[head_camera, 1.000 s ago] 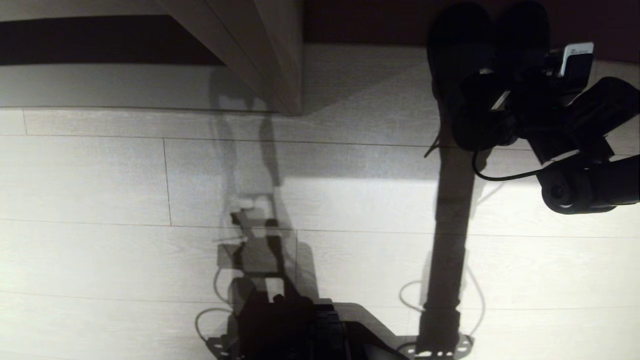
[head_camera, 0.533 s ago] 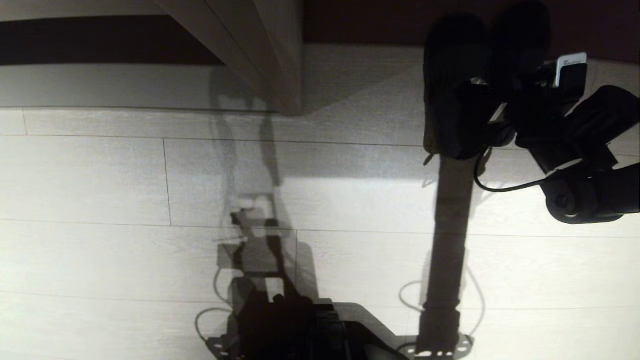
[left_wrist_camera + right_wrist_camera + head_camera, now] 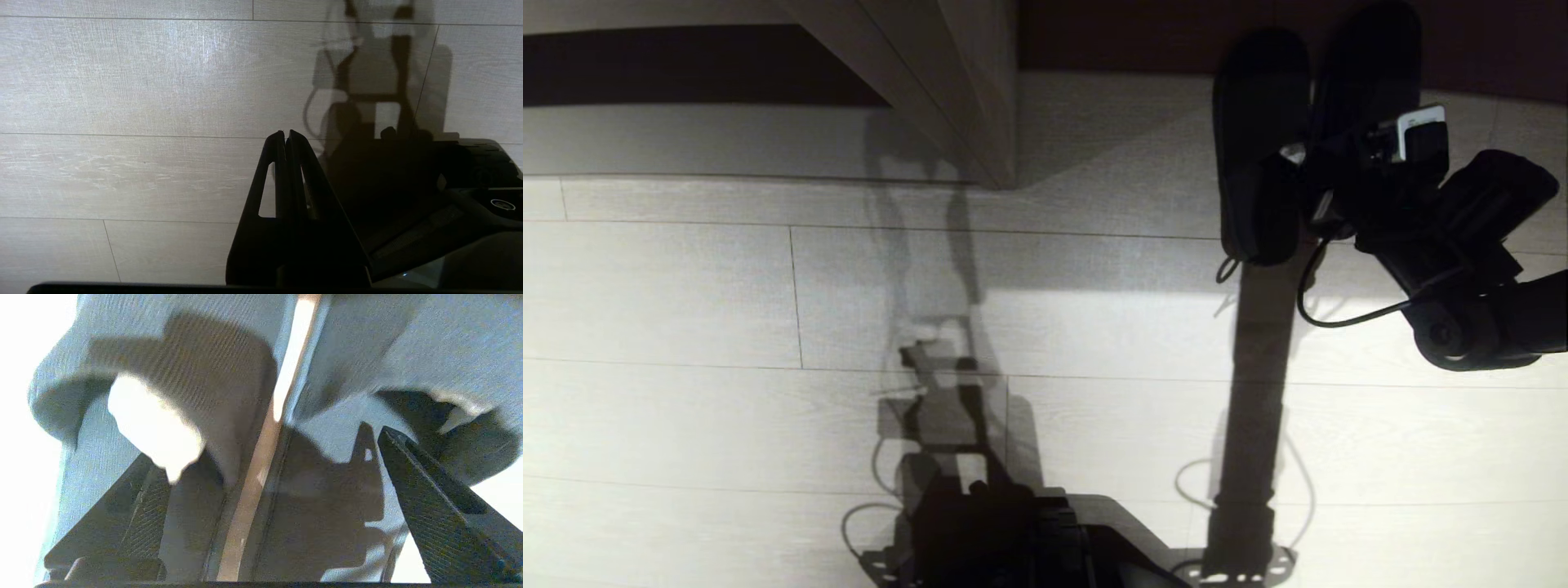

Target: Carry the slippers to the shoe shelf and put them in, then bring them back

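beside upright divider (image 3: 947, 90), slippers (image 3: 1262, 147) apparently flat; right pincer (image 3: 1327, 175) spread.

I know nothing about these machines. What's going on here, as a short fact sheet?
Setting: pale plank floor in front of a low shoe shelf with an upright divider
Items: pair of grey slippers lying side by side at the shelf's front edge
Right pincer: at the slippers' heels, fingers spread open
Left pincer: shut, empty, idle above bare floor
Stage: slippers look set down; not yet brought back
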Available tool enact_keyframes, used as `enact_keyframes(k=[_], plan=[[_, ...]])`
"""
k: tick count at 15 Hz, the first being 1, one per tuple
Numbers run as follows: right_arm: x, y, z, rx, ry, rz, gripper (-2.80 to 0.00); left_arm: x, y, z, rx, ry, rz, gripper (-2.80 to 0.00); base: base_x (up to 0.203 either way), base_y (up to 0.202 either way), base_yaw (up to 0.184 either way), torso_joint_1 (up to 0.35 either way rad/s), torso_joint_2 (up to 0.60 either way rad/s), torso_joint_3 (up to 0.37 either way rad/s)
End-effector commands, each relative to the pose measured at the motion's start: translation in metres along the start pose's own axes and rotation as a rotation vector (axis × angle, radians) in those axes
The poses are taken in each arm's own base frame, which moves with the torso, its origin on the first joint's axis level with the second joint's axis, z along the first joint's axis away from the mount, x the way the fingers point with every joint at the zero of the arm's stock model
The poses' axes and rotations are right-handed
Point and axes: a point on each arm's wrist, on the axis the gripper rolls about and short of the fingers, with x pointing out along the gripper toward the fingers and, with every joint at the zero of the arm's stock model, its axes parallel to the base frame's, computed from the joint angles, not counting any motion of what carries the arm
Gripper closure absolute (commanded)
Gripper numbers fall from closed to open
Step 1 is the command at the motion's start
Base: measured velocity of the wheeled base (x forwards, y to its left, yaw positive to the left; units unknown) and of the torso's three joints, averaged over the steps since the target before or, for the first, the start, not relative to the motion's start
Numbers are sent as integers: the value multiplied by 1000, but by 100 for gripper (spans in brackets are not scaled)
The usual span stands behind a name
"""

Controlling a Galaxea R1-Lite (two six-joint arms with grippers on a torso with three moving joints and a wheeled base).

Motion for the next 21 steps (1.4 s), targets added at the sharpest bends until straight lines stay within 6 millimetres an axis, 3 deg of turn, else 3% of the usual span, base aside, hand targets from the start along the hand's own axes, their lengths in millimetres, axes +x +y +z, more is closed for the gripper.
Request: enact_keyframes(k=[1,3,6,9,11,14,16,17,21], plan=[[-2,0,2,-6,20,5,-280,0,0,0,0,0,0,0,0,0,0,0,0,0],[-4,-1,4,-7,40,10,-280,0,0,0,-1,1,0,0,0,0,0,0,0,0],[-18,-5,25,-7,40,18,-280,0,0,0,1,1,0,0,0,0,0,0,0,0],[-22,-5,26,-5,48,20,-280,0,0,0,1,1,0,0,0,0,0,0,0,0],[-43,-10,49,-4,36,16,-280,0,0,0,0,0,0,0,0,0,0,0,0,0],[-72,-9,57,4,75,31,-280,0,0,0,-1,1,0,0,0,0,0,0,0,0],[-79,-10,61,5,74,32,-280,0,0,0,-1,-1,0,0,0,0,0,0,0,0],[-84,-10,65,5,70,33,0,0,0,0,-1,-1,0,0,0,0,0,0,0,0],[-126,-8,68,11,145,47,0,0,0,0,-1,1,0,0,0,0,0,0,0,0]])
